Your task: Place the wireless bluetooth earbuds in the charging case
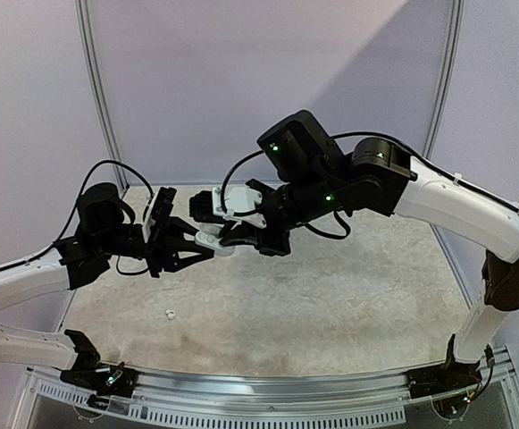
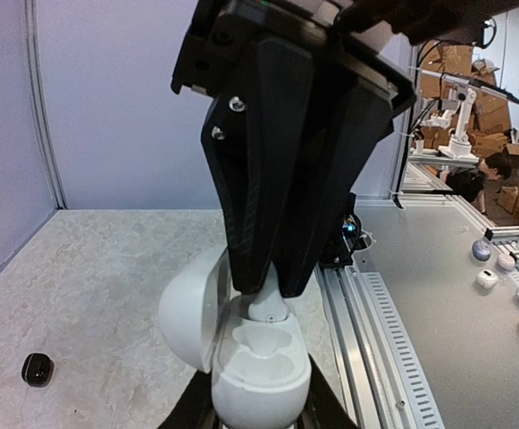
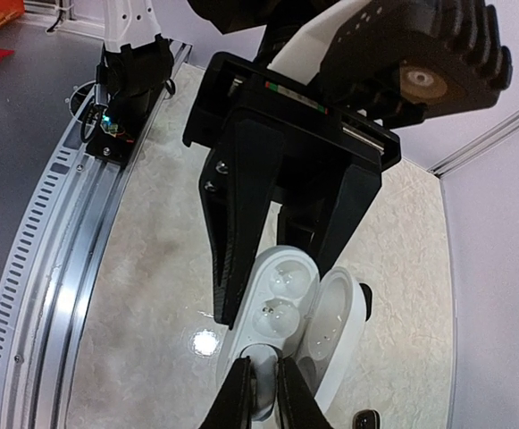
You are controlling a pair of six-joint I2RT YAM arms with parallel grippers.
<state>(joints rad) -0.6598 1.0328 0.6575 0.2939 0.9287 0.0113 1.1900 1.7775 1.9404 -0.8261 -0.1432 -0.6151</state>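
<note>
While the left gripper [image 1: 196,243] is clenched on the white charging case [image 2: 255,362], holding it in the air above the table [image 1: 330,304], the right gripper [image 2: 266,288] meets it from the opposite side. The case's lid [image 2: 190,313] stands swung open to one side. Two rounded sockets face up toward the right gripper's fingers.

In the left wrist view, those fingers converge to a narrow point and pinch a white earbud [image 2: 266,307] between their tips. The earbud's lower end sits at the socket farther from that camera. Whether it is fully seated cannot be told. The nearer socket shows bare white plastic.

The right wrist view looks down on the left gripper's fingers [image 3: 232,250], which straddle the case body, one on each flank, with the open lid just beside one of them.

On the pale mottled tabletop below, a small glossy black object [image 2: 37,368] lies well apart from the case. A tiny white piece [image 1: 169,314] rests near the front of the table, too small to identify.
</note>
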